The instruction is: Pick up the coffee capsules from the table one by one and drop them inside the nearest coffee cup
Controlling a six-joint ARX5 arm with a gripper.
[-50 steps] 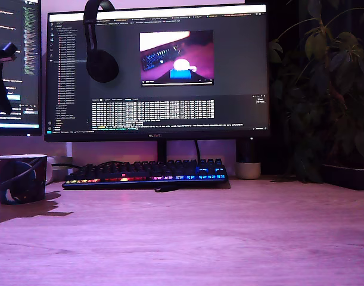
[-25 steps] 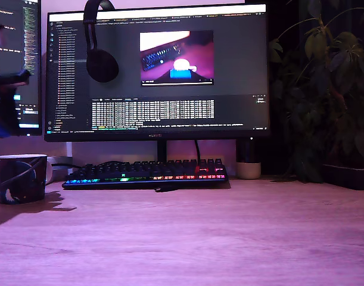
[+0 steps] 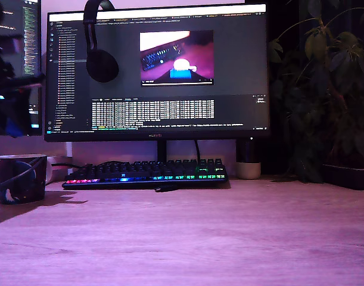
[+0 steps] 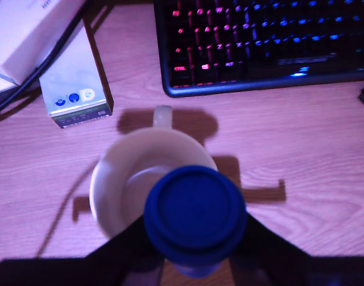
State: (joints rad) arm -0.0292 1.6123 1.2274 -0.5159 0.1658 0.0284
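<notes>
Hovering over the coffee cup (image 4: 119,179) in the wrist view, the jaws are pinching one blue coffee capsule (image 4: 195,217). A dark finger shows on either side of it, and its round flat face points up at the cam. Its long axis looks roughly vertical, i.e. pointing down toward the desk (image 4: 313,149).

Key relation: take the cup handle (image 4: 162,116) as 12 o'clock. The capsule then sits approx. over the rim at 4–5 o'clock, not over the middle of the mouth. So the mouth centre lies toward 10–11 o'clock from the jaws. Some of that offset may be parallax, since the capsule is much nearer the cam than the cup. Can't tell how much.

The cup inside looks pale, w/ no other capsule visible in the part not hidden. The keyboard (image 4: 265,42) lies beyond the handle, around 1 o'clock.

In the exterior view the arm (image 3: 12,95) is a blurred dark mass at 9 o'clock of the frame. A blue spot low on it is prob. the capsule. The cup stands below it at 8 o'clock, w/ clear air between the two.

Judgement: this is the drop step. A small nudge toward the handle side before release seems wise. Otherwise the capsule may clip the rim and bounce onto the desk.
</notes>
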